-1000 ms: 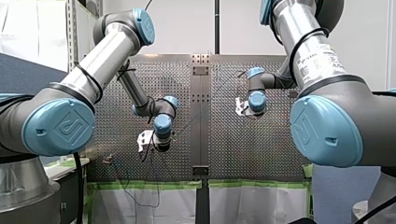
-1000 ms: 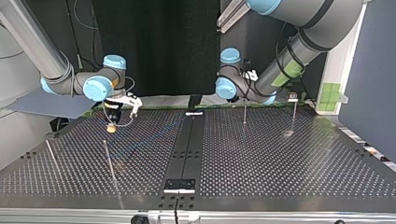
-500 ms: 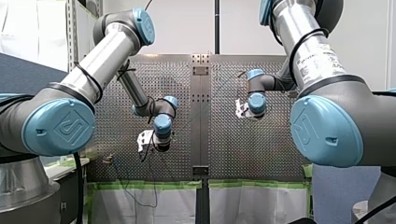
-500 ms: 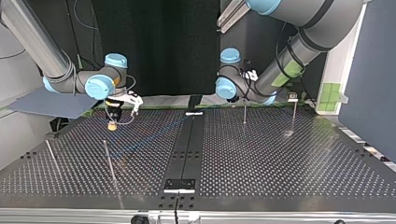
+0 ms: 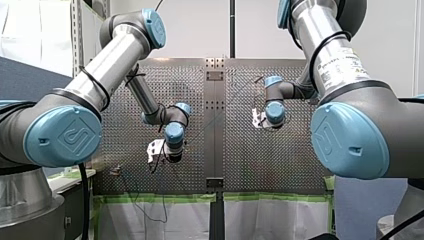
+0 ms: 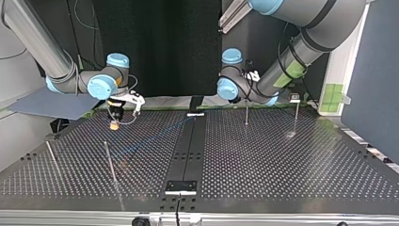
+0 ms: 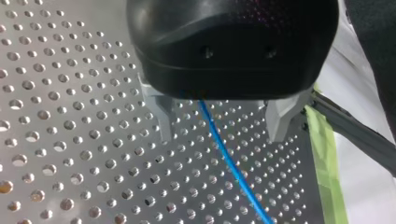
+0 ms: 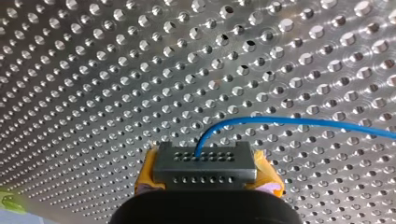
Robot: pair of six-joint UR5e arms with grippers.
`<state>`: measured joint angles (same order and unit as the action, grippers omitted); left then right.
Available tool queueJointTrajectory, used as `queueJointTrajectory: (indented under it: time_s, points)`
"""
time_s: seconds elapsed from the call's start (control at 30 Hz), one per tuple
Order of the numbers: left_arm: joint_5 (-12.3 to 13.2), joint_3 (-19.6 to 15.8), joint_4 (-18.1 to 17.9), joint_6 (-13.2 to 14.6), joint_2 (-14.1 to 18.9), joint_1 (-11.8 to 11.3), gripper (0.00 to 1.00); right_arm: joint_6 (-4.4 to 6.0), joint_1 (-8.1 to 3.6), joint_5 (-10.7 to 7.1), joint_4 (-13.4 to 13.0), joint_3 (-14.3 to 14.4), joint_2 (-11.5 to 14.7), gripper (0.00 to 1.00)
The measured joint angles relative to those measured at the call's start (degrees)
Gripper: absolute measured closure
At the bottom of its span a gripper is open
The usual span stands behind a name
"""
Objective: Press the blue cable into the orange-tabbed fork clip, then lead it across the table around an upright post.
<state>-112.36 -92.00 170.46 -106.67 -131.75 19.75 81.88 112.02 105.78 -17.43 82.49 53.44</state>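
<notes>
Stretching aslant over the table (image 6: pixel 282 160) from the top view's left toward its centre, the blue cable (image 6: pixel 155 135) runs into a grey holed block held between the parted yellow pads of my right gripper (image 6: pixel 113 124), which is seen shifted slightly rightward since a second ago. Further right, it is straddled, untouched, by the wide-spread fingers of my left gripper (image 7: pixel 219 119).

In the top view, the cable (image 6: pixel 155 136) ran over the table's (image 6: pixel 282 165) left half, from far middle toward a nearer post (image 6: pixel 109 160). Behind that post hung my right gripper (image 6: pixel 113 123). The cable passed between the fingers (image 7: pixel 159 114) of my left gripper (image 7: pixel 219 133).
</notes>
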Motion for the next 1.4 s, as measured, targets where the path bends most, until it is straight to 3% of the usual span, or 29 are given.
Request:
queueJointTrajectory:
  time_s: [1.4]
  points:
    - [-0.03, 0.00, 0.05, 0.58, 0.00, -0.04, 0.05, -0.47, 0.01, 0.44, -0.86, 1.37, -0.86, 1.00]
